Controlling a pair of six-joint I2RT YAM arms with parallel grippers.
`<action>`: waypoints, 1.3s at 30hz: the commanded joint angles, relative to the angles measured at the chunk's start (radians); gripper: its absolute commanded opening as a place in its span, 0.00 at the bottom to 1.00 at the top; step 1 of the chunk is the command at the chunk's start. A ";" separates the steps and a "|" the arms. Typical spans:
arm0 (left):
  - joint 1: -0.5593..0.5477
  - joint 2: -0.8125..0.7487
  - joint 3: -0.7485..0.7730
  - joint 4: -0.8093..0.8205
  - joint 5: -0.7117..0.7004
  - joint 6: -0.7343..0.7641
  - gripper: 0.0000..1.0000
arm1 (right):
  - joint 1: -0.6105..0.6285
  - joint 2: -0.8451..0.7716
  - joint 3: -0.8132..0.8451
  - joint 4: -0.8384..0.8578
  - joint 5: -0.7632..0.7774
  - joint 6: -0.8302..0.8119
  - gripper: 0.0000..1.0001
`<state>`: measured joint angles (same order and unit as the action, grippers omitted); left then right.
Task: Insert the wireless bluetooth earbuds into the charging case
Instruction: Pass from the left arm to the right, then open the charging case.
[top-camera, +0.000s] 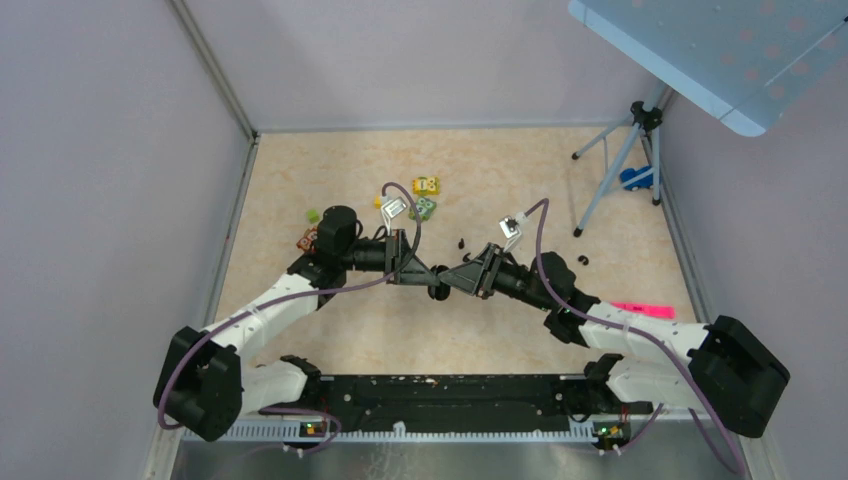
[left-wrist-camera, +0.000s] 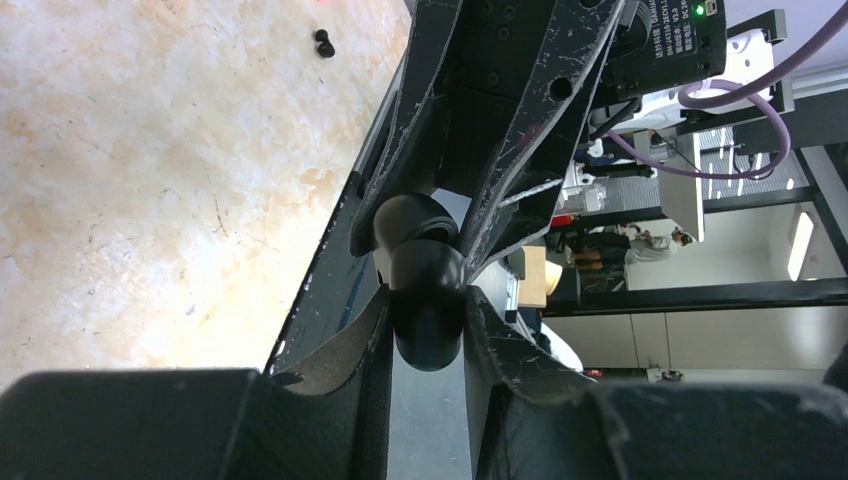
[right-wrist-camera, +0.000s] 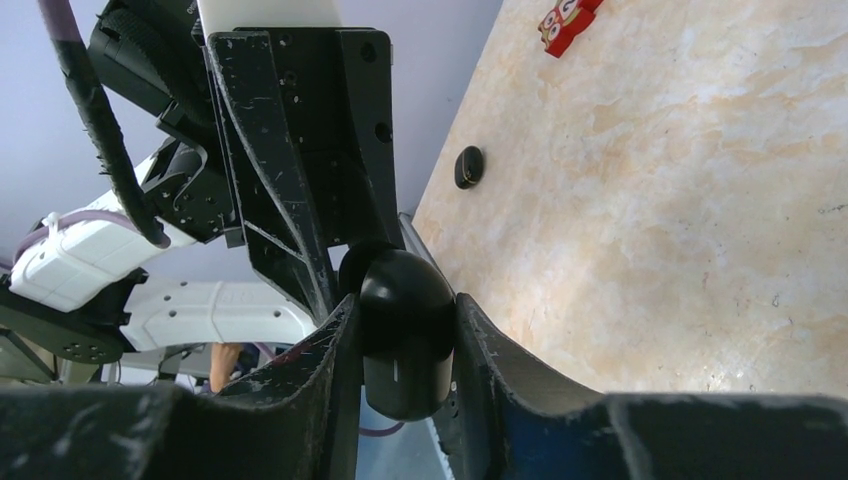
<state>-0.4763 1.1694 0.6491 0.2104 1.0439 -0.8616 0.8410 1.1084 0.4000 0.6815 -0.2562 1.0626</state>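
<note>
Tools: left tool (left-wrist-camera: 428, 300) and right tool (right-wrist-camera: 405, 305) meet nose to nose over mid-table, each clenched on the charging case (right-wrist-camera: 405, 345) from opposite sides.
Case: black, glossy and rounded, with a small pale mark on one side. The left wrist view shows two rounded parts, one between each pair of fingers.
Obstruction: the opposing fingers crowd the case on both sides and hide part of it from above.
Earbuds: one earbud (top-camera: 461, 243) lies on the table (top-camera: 480, 160) just beyond the tools, apart from the case. A second earbud (top-camera: 583, 260) lies well to the right, beside the right arm.
Surroundings: pink marker (top-camera: 642, 309) near the right arm, red block (top-camera: 306, 240) by the left arm, green block (top-camera: 426, 207) and yellow block (top-camera: 426, 185) farther back, tripod (top-camera: 620, 165) at far right.
</note>
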 joint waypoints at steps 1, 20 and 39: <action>-0.001 -0.035 0.049 0.041 -0.005 0.032 0.00 | 0.008 0.014 -0.001 0.048 -0.043 0.009 0.21; 0.003 -0.078 0.068 -0.038 -0.034 0.096 0.69 | -0.001 -0.033 -0.054 0.023 -0.008 0.026 0.00; 0.011 -0.242 0.043 -0.231 -0.322 0.154 0.99 | -0.085 -0.158 -0.067 -0.078 0.017 0.025 0.00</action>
<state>-0.4706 0.9989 0.7406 -0.0681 0.8043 -0.6975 0.7761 0.9840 0.3252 0.5934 -0.2516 1.0935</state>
